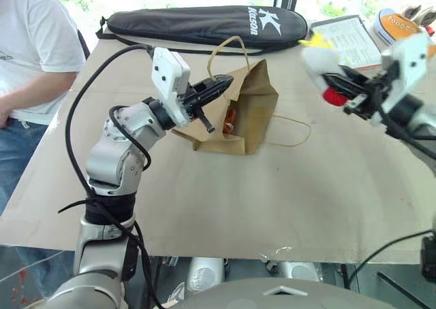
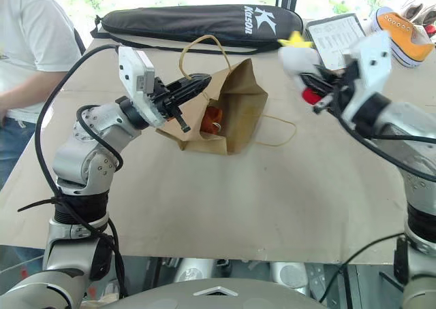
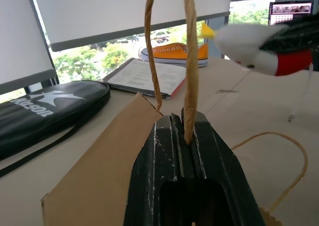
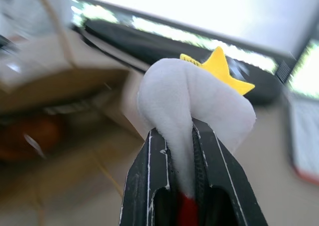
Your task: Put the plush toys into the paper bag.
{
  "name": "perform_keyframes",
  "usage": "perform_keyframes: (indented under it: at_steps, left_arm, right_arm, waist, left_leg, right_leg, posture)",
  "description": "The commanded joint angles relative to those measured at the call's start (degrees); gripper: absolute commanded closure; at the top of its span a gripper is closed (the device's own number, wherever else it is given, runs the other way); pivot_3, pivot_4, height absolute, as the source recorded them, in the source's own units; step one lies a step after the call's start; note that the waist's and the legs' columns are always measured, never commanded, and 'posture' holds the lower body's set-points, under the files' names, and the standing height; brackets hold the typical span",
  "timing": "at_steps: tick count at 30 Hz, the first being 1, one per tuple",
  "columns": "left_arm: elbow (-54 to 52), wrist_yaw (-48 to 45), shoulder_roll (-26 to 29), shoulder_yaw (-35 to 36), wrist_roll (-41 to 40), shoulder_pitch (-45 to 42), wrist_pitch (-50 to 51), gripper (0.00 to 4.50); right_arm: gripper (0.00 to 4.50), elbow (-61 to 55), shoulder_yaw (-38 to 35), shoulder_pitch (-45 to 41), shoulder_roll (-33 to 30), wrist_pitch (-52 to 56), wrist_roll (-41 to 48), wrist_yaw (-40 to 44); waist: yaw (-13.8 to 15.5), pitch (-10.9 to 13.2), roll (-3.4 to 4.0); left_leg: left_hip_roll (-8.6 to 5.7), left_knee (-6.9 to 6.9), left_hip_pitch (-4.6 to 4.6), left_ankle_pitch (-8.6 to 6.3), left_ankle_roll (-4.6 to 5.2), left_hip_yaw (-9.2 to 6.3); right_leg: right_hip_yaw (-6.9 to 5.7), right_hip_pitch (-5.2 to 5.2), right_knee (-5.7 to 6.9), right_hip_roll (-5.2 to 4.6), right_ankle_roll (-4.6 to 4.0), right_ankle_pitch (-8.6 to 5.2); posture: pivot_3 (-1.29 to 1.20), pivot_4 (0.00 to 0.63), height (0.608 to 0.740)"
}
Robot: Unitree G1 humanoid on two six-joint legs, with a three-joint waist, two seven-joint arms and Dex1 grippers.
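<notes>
The left gripper pinches the paper bag's handle; the right gripper clamps the white plush toy (brown toy half-hidden inside).

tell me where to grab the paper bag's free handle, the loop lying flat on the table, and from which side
Take the free handle at the far end of its loop, where it curves out away from the paper bag. Come from above on the robot's right side: the loop lies flat on the table with bare surface around it, and the left hand already holds the other handle up.
</notes>
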Motion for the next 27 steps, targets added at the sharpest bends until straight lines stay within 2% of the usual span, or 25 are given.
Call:
perform_keyframes:
  at_steps: [1,4,6,10,15,17,21,23,25,26,27]
  left_arm:
    - [-0.2,0.1,-0.1,1.7,-1.3,-2.0,0.0,4.5]
    - [0.7,0.3,-0.4,2.2,-1.3,-2.7,0.1,4.5]
    - [0.6,0.4,-0.4,2.4,-1.1,-2.5,0.2,4.5]
    - [-0.5,0.8,-0.9,2.3,-1.0,-1.4,0.4,4.5]
    - [-1.6,1.1,-1.2,1.8,-0.6,0.3,0.0,4.5]
    - [-1.8,1.1,-1.3,1.8,-0.5,1.0,-0.1,4.5]
    - [-2.1,1.1,-1.3,2.0,-0.2,2.5,-0.5,4.5]
    - [-2.1,1.2,-1.1,2.4,-0.1,3.2,-0.6,4.5]
    - [-1.9,1.4,-0.9,3.0,-0.2,3.7,-0.6,4.5]
    - [-1.8,1.3,-0.8,3.2,-0.2,3.9,-0.7,4.5]
    - [-1.6,1.2,-0.6,3.4,-0.1,4.1,-0.9,4.5]
  right_arm:
    - [4.48,2.8,9.8,-4.3,1.8,-2.6,-6.3,2.3]
    - [4.48,8.0,20.2,-8.7,4.7,-3.6,-11.5,6.3]
    - [4.48,10.8,23.4,-11.1,8.0,-3.2,-12.7,7.4]
    - [4.48,16.9,24.3,-15.5,14.7,1.1,-12.6,6.8]
    - [4.48,29.6,21.0,-19.2,26.5,5.4,-14.0,0.0]
    - [4.48,32.5,21.4,-19.5,28.7,4.7,-14.3,1.4]
    - [2.96,35.3,24.9,-17.8,29.0,0.7,-18.3,4.2]
    - [1.92,34.8,25.1,-16.7,28.6,0.1,-19.7,4.2]
    - [1.2,32.0,23.4,-15.4,27.6,0.9,-19.0,5.1]
    - [0.62,30.3,22.6,-14.7,27.0,1.6,-18.5,5.6]
    - [0.62,28.2,21.6,-14.0,26.0,2.5,-17.8,6.0]
  waist:
    - [0.2,0.0,0.0]
    - [0.1,0.0,0.0]
    - [0.0,0.0,0.0]
    - [0.1,0.0,0.0]
    - [-0.1,0.0,0.0]
    - [-0.1,0.0,0.0]
    - [-0.1,0.0,0.0]
    - [-0.1,0.0,0.0]
    - [-0.1,0.0,0.0]
    - [-0.1,0.0,0.0]
    - [-0.1,0.0,0.01]
  left_leg:
    - [-0.03,0.01,-0.01,0.0,0.0,0.04]
    - [-0.1,0.06,-0.07,-0.01,0.01,0.12]
    - [-0.11,0.08,-0.05,-0.01,0.02,0.11]
    - [-0.07,0.06,-0.07,0.0,0.0,0.03]
    - [-0.06,0.07,-0.04,0.01,-0.01,0.06]
    - [-0.05,0.03,-0.04,0.01,-0.02,0.07]
    - [-0.1,0.02,-0.04,0.01,-0.02,0.12]
    - [-0.09,0.02,-0.04,0.01,-0.02,0.1]
    - [-0.08,0.02,-0.04,0.01,-0.02,0.09]
    - [-0.08,0.01,-0.04,0.01,-0.02,0.09]
    - [-0.08,0.02,-0.05,0.01,-0.02,0.09]
  right_leg:
    - [0.0,0.0,-0.03,-0.04,0.0,0.0]
    - [0.04,-0.02,-0.06,-0.13,0.02,0.01]
    - [0.03,-0.02,-0.05,-0.14,0.02,0.01]
    - [-0.07,-0.03,0.0,-0.11,0.01,0.01]
    - [-0.06,-0.03,0.06,-0.13,0.01,0.01]
    - [-0.07,-0.06,0.07,-0.12,0.01,0.01]
    - [-0.08,-0.06,0.03,-0.18,0.01,0.01]
    - [-0.1,-0.06,0.04,-0.18,0.01,0.01]
    - [-0.11,-0.06,0.05,-0.17,0.01,0.01]
    - [-0.11,-0.06,0.05,-0.17,0.01,0.01]
    - [-0.11,-0.06,0.05,-0.18,0.01,0.01]
  posture:
    - [0.0,0.15,0.74]
    - [0.0,0.15,0.74]
    - [0.0,0.15,0.74]
    - [0.0,0.15,0.74]
    - [0.0,0.15,0.74]
    - [0.0,0.15,0.74]
    - [0.0,0.15,0.74]
    - [0.0,0.15,0.74]
    - [0.0,0.15,0.74]
    - [0.0,0.15,0.74]
    - [0.0,0.15,0.74]
